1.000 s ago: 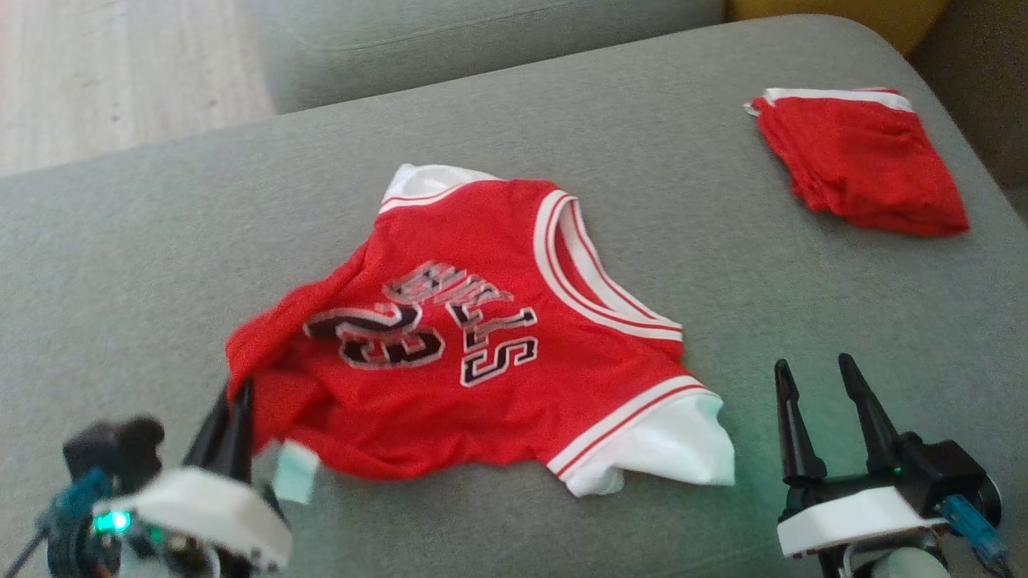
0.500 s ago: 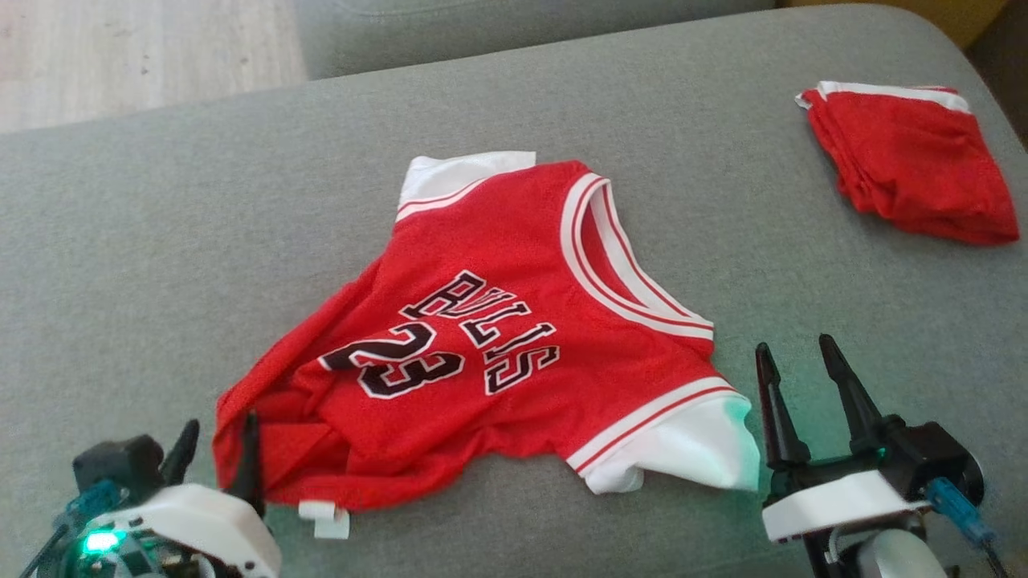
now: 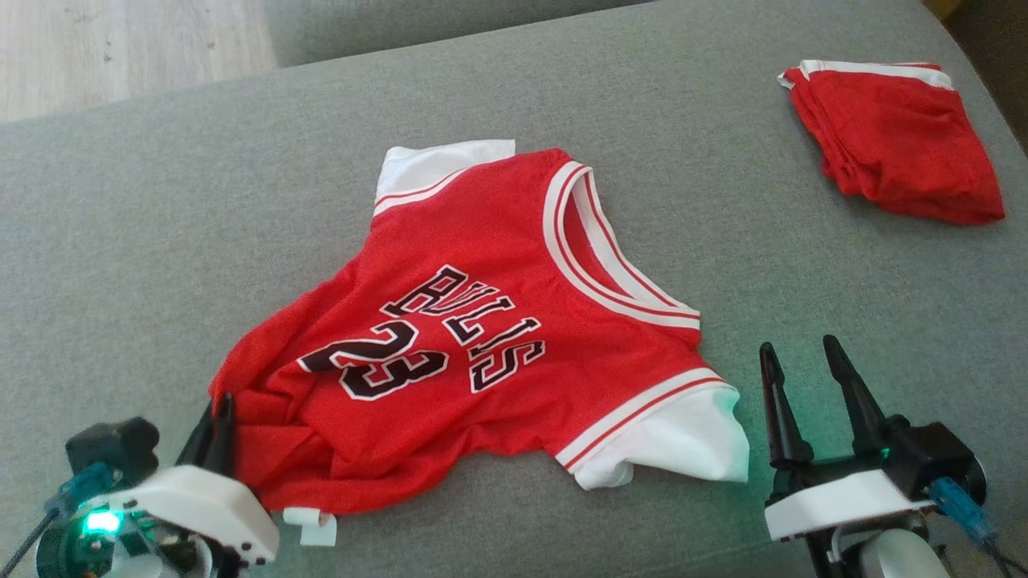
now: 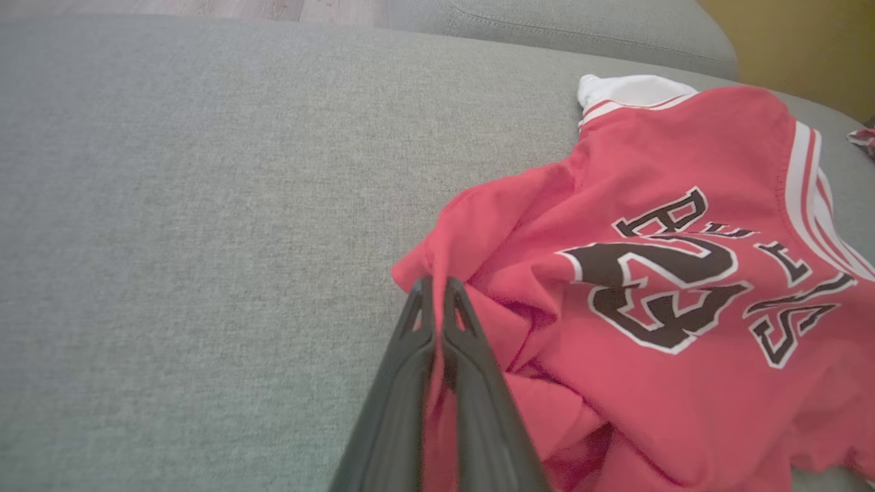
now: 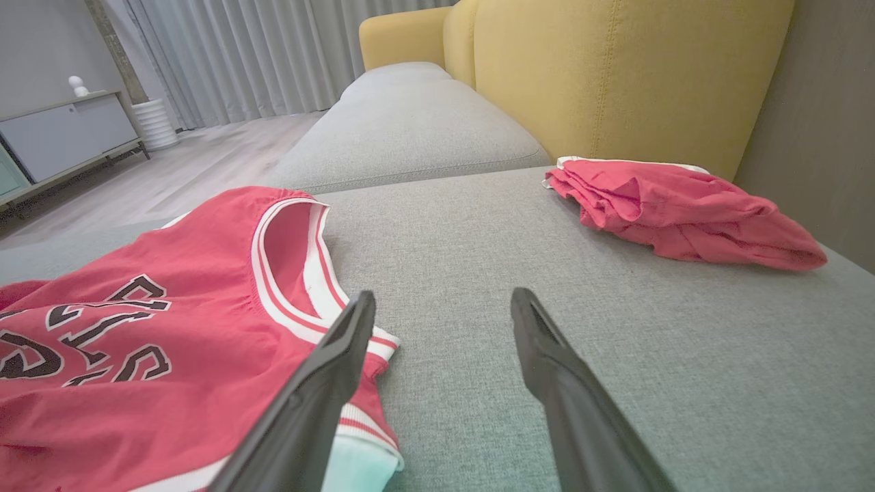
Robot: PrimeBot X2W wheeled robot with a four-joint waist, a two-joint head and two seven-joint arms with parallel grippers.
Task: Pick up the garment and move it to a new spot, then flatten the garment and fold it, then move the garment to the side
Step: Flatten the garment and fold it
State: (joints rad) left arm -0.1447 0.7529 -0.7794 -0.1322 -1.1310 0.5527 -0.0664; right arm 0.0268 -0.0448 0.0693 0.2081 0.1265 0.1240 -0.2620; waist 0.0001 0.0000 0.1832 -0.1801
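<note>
The garment (image 3: 482,241) is a red jersey with white sleeves and black "BULLS 23" lettering, lying rumpled on the grey sofa cushion (image 3: 161,241). My left gripper (image 3: 218,405) is shut on its bunched lower-left hem corner. In the left wrist view red cloth of the garment (image 4: 649,410) shows pinched between the closed fingers of the left gripper (image 4: 435,283). My right gripper (image 3: 797,347) stands open just right of the white sleeve, holding nothing. In the right wrist view the right gripper (image 5: 444,295) hangs over bare cushion, with the garment (image 5: 171,383) at its left finger.
A second folded red garment (image 3: 891,144) lies at the cushion's far right corner, also (image 5: 683,212) below the yellow backrest (image 5: 615,68). Another grey cushion (image 5: 410,123) lies beyond. Wooden floor (image 3: 80,48) lies past the far left edge. A white tag (image 3: 309,526) sticks out by the hem.
The left gripper let go of the raised hem corner, opened, then shut on it again lower down. The head camera shifted. The right gripper stayed open in place.
</note>
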